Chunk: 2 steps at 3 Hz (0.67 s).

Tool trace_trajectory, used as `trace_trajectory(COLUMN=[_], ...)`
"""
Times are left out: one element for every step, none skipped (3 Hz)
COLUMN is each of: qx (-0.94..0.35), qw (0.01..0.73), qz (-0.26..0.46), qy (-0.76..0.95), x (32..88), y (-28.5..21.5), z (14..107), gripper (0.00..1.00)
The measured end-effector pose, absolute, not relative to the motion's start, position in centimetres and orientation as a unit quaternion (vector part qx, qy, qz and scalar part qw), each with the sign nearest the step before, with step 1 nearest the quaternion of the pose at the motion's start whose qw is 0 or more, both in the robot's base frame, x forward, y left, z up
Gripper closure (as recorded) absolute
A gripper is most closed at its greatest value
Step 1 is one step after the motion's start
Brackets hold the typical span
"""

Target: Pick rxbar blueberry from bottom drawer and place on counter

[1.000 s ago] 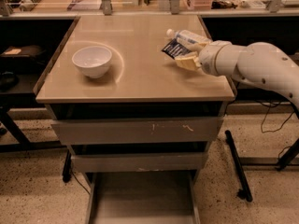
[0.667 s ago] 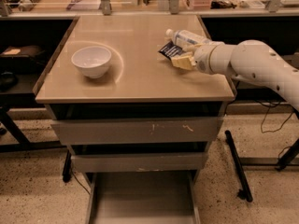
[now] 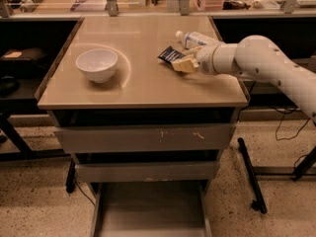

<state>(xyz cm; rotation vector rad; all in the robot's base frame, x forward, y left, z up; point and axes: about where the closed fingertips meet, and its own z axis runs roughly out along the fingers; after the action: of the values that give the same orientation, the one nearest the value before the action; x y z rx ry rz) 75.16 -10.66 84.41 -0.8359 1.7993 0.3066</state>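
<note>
1. Camera view puts the gripper (image 3: 183, 63) over the right side of the counter (image 3: 123, 90), its tan fingers (image 3: 187, 66) pinching one end of the rxbar blueberry (image 3: 170, 56).
2. I judge the pick done: the bottom drawer (image 3: 148, 206) stands pulled out, with no bar on its visible floor. Only the release remains.
3. The bar hangs low, just beside the clear bottle (image 3: 195, 37) and well apart from the white bowl (image 3: 97, 64).
4. Since a second ago, gripper and bar have shifted left; the bowl has not moved.
</note>
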Motion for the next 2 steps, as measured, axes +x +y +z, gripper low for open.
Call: trace_trajectory(qx=[-0.351, -0.351], qw=[0.537, 0.537], qz=[0.129, 0.129], qy=[0.756, 0.756], x=[75.16, 75.16], y=[-10.65, -10.64], z=[84.40, 84.40], gripper=[0.58, 0.34])
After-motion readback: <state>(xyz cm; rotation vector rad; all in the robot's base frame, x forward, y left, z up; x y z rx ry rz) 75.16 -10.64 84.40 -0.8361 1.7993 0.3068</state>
